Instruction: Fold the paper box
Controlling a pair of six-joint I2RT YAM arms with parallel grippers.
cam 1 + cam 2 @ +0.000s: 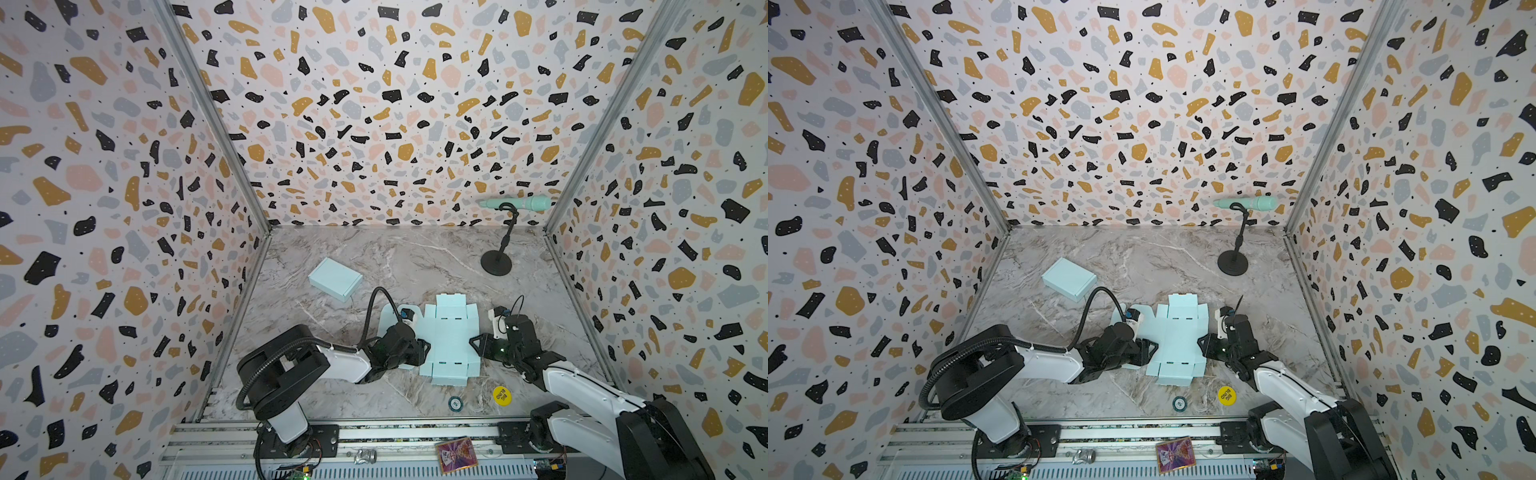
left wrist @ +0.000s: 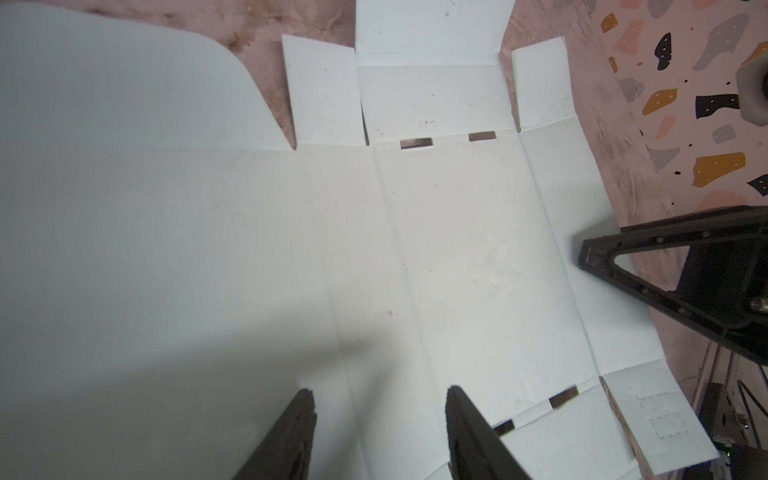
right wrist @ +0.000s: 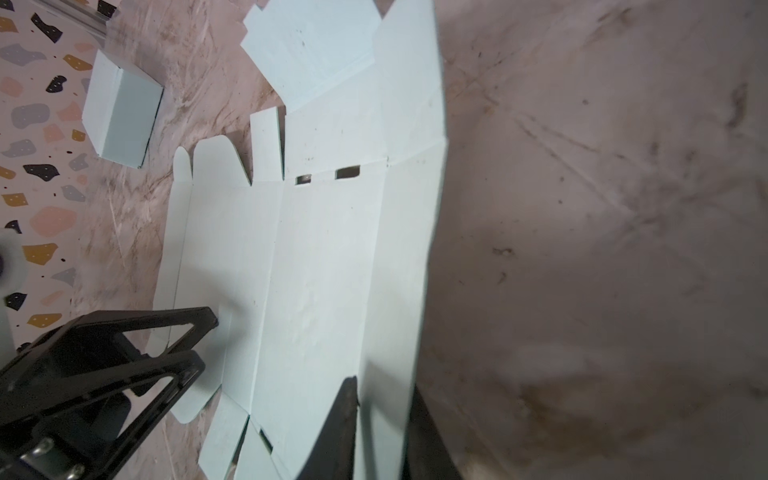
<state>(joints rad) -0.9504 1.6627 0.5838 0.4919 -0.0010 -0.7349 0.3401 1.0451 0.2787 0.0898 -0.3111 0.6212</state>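
Two light-blue boxes lie on the marble table [image 1: 415, 257]. The unfolded paper box [image 1: 449, 336] lies flat in the lower middle of both top views. A folded box [image 1: 336, 277] sits up and to its left, well apart.

The left gripper [image 1: 424, 347] reaches in from the sheet's left side, and its black body hides part of the rounded left flap. In the left wrist view its fingers [image 2: 299, 424] stand about half apart above the inner panels, with nothing between them.

The right gripper [image 1: 476, 343] meets the sheet's right edge. In the right wrist view that edge panel is raised and runs between the two fingers [image 3: 347, 415], which stand close together. Whether they pinch it I cannot tell.

A mint microphone [image 1: 515, 203] on a black stand [image 1: 496, 262] occupies the upper right of the table, well apart from both arms. A yellow disc [image 1: 501, 395] and a small dark round token [image 1: 455, 403] lie just below the sheet, near the front rail [image 1: 415, 432]. On the rail rest a printed card [image 1: 455, 455] and a crumpled silver scrap [image 1: 365, 456].
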